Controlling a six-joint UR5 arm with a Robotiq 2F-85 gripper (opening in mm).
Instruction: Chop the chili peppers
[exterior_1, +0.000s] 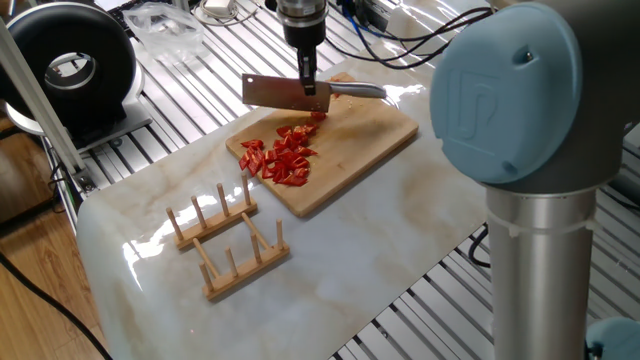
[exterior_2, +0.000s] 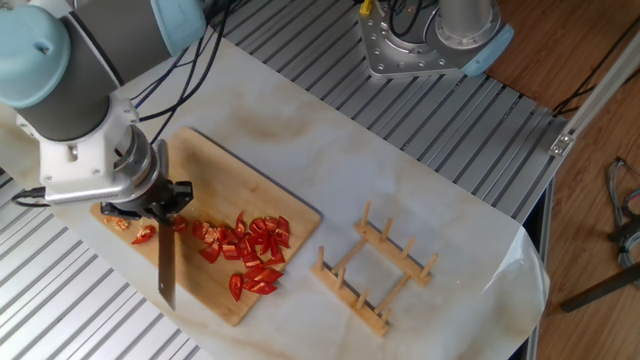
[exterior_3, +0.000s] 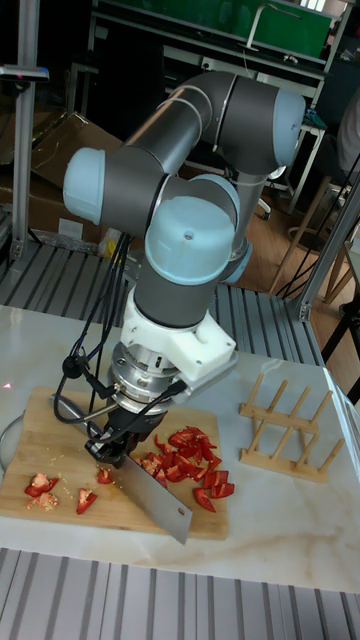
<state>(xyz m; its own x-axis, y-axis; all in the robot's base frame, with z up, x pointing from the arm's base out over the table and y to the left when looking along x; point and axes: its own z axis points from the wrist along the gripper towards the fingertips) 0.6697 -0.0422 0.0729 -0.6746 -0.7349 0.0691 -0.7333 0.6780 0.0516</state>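
Many small red bits of the chili peppers (exterior_1: 283, 156) lie heaped on the cutting board (exterior_1: 375, 135) just below and beside the claw (exterior_1: 308, 88), which is clamped on a cleaver (exterior_1: 275, 93) held above the board, a few stray bits (exterior_3: 42, 485) scattered behind it.

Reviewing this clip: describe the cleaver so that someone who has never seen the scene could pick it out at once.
Start at the bamboo cutting board on the marble tabletop. Above its red chili pieces, the pincer holds the cleaver by the top edge of its blade. It is the only flat, rectangular steel blade in the scene.
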